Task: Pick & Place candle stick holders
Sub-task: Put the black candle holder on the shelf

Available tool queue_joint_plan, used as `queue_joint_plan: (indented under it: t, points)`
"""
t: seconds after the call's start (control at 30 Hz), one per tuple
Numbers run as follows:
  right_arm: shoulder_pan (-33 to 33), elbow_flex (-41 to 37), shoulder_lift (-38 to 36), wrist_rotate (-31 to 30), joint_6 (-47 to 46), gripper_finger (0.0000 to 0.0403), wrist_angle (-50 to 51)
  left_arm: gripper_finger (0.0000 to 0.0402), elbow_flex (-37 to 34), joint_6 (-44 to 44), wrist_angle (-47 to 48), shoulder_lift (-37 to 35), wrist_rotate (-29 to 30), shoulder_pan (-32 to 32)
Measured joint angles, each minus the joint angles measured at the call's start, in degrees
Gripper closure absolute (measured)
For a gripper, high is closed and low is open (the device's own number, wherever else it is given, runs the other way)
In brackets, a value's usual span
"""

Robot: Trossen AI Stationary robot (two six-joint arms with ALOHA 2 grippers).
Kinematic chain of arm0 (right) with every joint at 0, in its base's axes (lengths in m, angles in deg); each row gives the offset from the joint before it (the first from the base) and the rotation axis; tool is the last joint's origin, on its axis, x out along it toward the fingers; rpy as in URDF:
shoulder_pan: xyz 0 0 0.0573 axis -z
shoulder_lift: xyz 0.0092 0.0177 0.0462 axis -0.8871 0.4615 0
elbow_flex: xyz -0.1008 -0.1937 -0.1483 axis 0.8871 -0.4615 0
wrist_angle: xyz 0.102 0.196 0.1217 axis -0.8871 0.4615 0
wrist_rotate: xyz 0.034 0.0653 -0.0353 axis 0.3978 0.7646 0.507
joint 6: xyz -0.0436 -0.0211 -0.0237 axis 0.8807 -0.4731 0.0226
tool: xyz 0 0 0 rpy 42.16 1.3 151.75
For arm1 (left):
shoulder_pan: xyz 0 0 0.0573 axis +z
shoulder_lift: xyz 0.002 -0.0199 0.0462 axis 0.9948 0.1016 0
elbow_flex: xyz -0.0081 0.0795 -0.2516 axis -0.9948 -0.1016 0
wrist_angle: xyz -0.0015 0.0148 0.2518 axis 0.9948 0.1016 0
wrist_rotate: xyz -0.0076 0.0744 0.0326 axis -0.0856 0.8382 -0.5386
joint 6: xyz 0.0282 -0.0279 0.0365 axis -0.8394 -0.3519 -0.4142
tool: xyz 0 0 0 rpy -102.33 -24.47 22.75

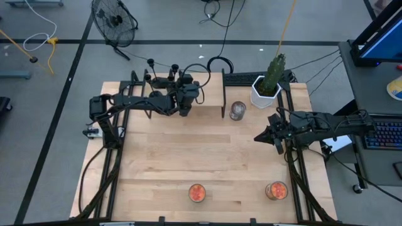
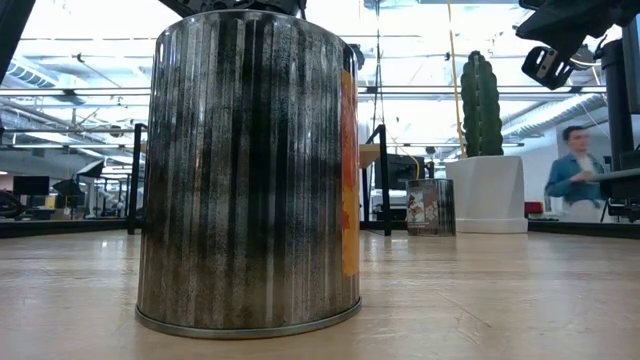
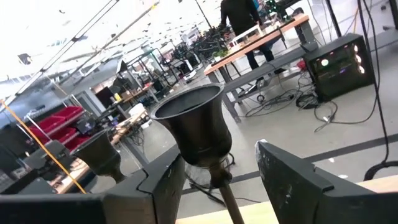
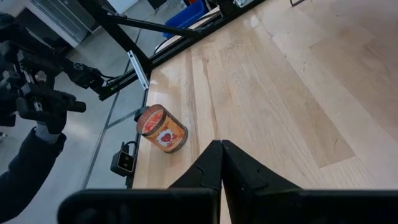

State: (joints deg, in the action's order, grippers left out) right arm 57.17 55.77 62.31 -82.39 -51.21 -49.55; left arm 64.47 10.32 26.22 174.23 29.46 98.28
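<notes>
**Left end effector open around a candle stick holder at the far edge of the worktop**

From above, we see the pale wooden worktop [image 1: 207, 157] with both arms over it. The left end effector [image 1: 186, 100] reaches to the far edge, where small black candle stick holders [image 1: 174, 68] stand close together; we cannot count them surely from here. The right end effector [image 1: 267, 135] waits over the right side of the worktop. A silvery glass jar [image 1: 237, 111] stands near the far middle, a white pot with a cactus [image 1: 267, 88] beside it, and two orange-filled jars [image 1: 196, 193] sit along the near edge.

From worktop height, one ribbed jar [image 2: 250, 170] fills most of the picture and hides the holders. The cactus pot [image 2: 487, 190] and a person [image 2: 575, 175] in the room behind show to the right.

From the left wrist, a candle stick holder [image 3: 196, 134] stands between the fingers [image 3: 295, 180], which are partly open, apart from its stem. A second holder [image 3: 102, 155] shows just beside it.

From the right wrist, the fingers [image 4: 239, 168] are pressed together on nothing, above bare wood, with an orange-filled jar [image 4: 161, 129] near.

We judge the task barely begun: no holder is lifted, and the grasp is yet to be made. The neighbouring holder stands close enough to be knocked.
</notes>
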Motion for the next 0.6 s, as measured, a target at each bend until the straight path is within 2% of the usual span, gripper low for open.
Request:
queue_joint_plan:
  t: [0.13, 0.6]
  points:
    - [-0.02, 0.00, 0.00, 0.06, 0.00, 0.0403, 0.03, 0.0194, 0.00, -0.41, 0.04, 0.00, 0.00, 0.00]
    - [0.00, 0.00, 0.02, 0.02, 0.02, 0.0403, 0.04, 0.0195, 0.02, -12.19, 1.67, -1.47, -0.13, 0.02]
